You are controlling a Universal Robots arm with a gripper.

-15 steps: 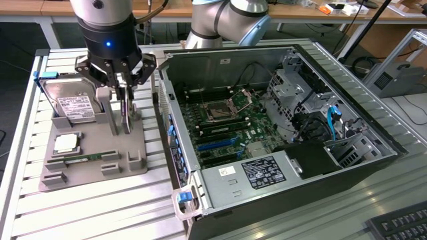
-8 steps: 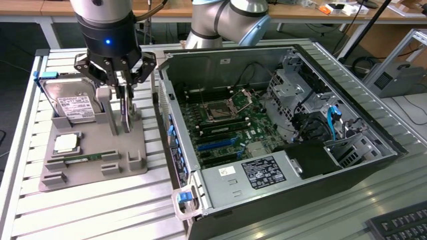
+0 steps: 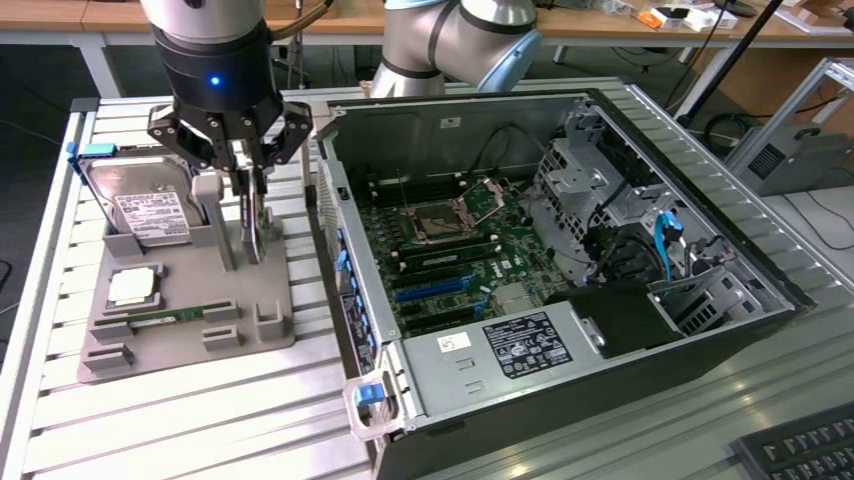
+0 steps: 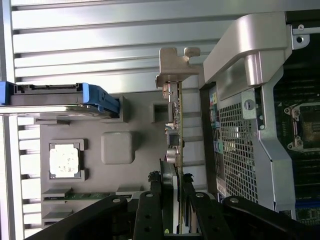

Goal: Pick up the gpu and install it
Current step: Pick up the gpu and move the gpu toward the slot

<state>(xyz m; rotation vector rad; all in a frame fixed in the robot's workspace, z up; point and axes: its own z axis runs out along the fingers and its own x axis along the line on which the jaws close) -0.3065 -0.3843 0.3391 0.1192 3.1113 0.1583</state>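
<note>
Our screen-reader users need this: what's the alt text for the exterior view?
A black robot claw grips a thin flat expansion card with a silver end bracket, upright on a grey holder tray beside an open black computer case.

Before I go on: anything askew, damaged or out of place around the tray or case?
Nothing stands out. The gpu stands upright on edge on the grey tray, gripped by the claw; the hard drive sits in its holder.

gpu [image 4: 179,120]: thin green card seen edge-on, silver end bracket [image 4: 175,65]
pose: upright on its edge
place: clamped between the gripper [image 4: 177,185] fingers
</note>
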